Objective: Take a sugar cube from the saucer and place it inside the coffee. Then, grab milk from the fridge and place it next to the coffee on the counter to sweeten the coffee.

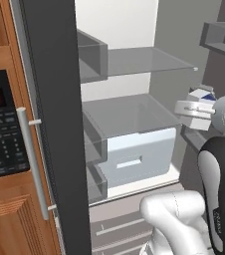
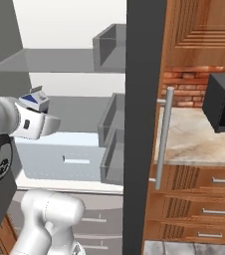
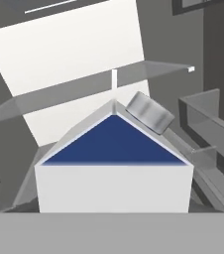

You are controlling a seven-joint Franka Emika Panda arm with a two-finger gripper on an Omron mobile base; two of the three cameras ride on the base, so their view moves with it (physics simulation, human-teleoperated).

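Milk [image 3: 114, 168] is filling the hand view right at the gripper [image 1: 194, 110] — the gabled top with its blue triangle and silver cap is pointing up, so the carton's long axis is standing upright. The gripper is reaching into the open fridge [image 1: 134, 119], and its jaws, set wide, appear to be clasping the carton near the right-hand door bins, above the drawer. Fetching the milk seems the step in hand — next it likely calls for drawing the carton out level and carrying it to the counter [image 2: 199, 139].
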